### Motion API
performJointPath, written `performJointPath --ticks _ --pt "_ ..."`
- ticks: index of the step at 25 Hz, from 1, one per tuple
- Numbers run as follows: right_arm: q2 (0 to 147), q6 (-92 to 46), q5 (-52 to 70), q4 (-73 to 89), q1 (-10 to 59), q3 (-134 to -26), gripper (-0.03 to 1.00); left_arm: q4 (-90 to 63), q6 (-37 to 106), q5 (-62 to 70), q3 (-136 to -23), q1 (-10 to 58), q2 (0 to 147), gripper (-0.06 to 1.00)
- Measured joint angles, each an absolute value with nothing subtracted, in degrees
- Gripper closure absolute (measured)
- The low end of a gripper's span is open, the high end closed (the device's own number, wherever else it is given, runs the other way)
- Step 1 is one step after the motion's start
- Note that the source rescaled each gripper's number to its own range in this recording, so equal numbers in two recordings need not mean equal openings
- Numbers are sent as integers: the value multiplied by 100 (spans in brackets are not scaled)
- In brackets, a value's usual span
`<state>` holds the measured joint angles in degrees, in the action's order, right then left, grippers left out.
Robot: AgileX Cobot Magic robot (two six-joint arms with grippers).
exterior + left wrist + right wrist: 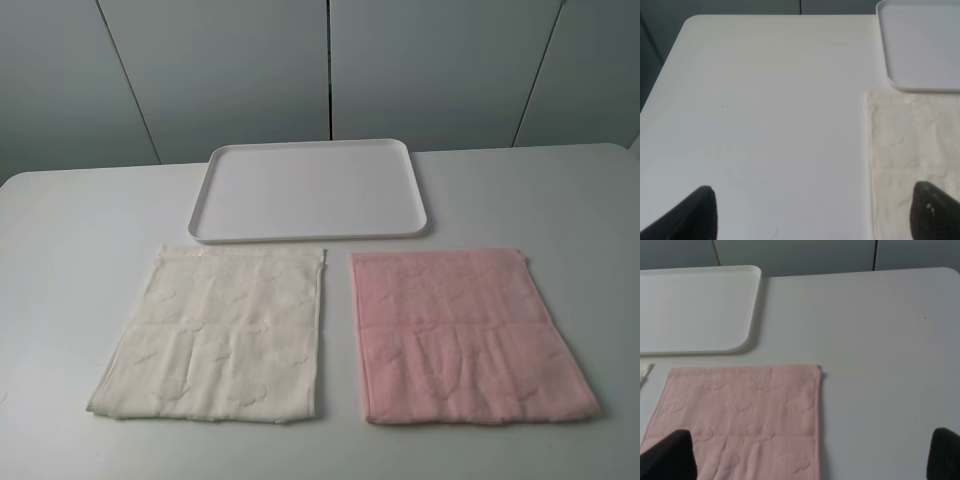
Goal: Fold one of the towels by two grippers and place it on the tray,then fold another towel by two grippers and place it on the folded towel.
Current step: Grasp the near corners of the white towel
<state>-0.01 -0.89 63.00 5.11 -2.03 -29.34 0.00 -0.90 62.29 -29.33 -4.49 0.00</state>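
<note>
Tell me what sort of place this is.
Probably a lab test bench: plain white table, grey wall panels, only a tray, cream towel and pink towel laid out.

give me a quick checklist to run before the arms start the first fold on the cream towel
1. The cream terry cloth towel lies flat and unfolded on the white table: ok.
2. The pale pink terry cloth towel lies flat, apart from the cream one: ok.
3. The flat white rectangular plastic tray has nothing on it: ok.
4. The left gripper is open and holds nothing, with one finger over the cream towel's edge: ok.
5. The right gripper is open and holds nothing: ok.
6. Both grippers are at the cream towel: not ok, the right one faces the pink towel.
</note>
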Motion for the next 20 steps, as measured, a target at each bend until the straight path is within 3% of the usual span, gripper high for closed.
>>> performJointPath --ticks 20 --pt "-1 -89 6300 511 -203 -2934 -3 0 -71 6229 -2933 -449 0 -5"
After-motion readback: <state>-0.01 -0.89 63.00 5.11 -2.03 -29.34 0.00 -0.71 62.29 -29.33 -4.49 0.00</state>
